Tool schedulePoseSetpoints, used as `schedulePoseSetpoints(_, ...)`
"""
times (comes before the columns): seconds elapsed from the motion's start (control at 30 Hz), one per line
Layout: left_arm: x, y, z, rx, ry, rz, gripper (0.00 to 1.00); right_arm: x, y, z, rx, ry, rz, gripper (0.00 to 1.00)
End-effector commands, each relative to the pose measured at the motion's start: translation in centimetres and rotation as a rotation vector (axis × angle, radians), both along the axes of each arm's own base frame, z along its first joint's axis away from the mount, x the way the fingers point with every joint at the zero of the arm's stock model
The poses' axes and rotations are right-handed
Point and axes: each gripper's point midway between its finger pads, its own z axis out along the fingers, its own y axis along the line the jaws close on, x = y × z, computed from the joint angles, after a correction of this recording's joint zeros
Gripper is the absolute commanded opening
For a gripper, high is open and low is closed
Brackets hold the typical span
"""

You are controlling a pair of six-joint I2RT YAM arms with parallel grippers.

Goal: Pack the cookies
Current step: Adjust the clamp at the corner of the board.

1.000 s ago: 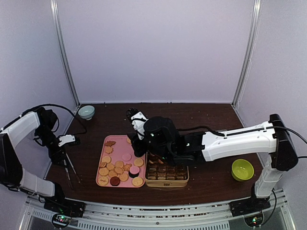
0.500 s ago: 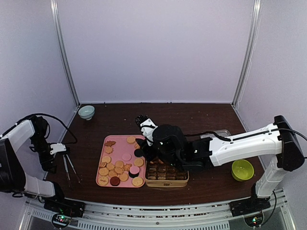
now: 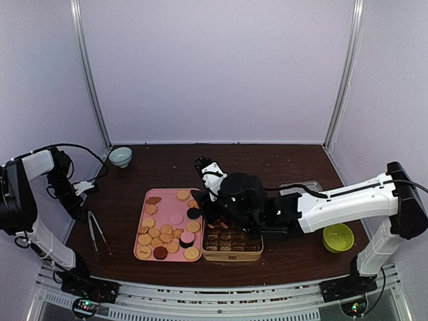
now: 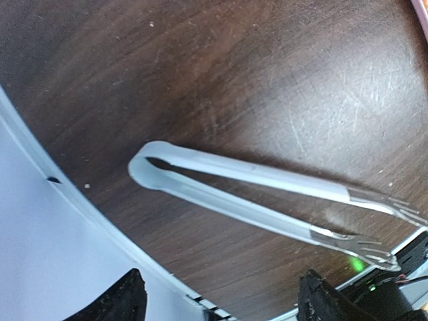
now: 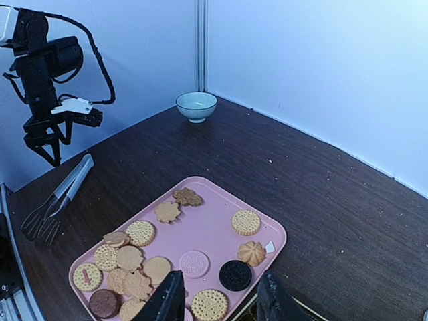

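Note:
Several cookies [image 3: 166,231] lie on a pink tray [image 3: 166,202]: mostly round and tan, some flower-shaped, two pink [image 5: 194,263], one black [image 5: 235,275]. Right of the tray stands a tan compartment box [image 3: 232,245] holding brown pieces. My right gripper [image 3: 206,212] hangs open and empty over the tray's right edge beside the box; its fingers [image 5: 170,301] frame the near cookies. My left gripper [image 3: 77,207] is open and empty at the far left, above metal tongs [image 4: 267,200] that lie flat on the table [image 3: 97,234].
A pale blue bowl [image 3: 120,156] sits at the back left corner. A green bowl [image 3: 338,237] stands at the right front. A clear flat lid [image 3: 304,186] lies behind the right arm. The table's left edge runs close under the left gripper.
The left gripper has shifted and come down a little; the tongs still lie on the table. The right arm has shifted right toward the box.

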Motion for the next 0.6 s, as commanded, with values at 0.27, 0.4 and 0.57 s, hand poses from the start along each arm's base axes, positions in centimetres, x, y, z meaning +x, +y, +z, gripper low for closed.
schedulePoseSetpoints(0.27,0.3,-2.2,-3.6,-0.047,0.108,0.096,0.75,0.2,-0.2,1.3,0.042,-0.011,-0.027,0.38)
schedulePoseSetpoints(0.4,0.4,-2.0,-4.3,-0.041,0.127,0.122,0.7,0.2,-0.3,1.2,0.041,-0.009,-0.03,0.38)
schedulePoseSetpoints(0.57,0.0,-2.2,-5.4,-0.041,0.153,0.141,0.58,0.3,-0.2,1.0,0.037,-0.011,-0.033,0.38)
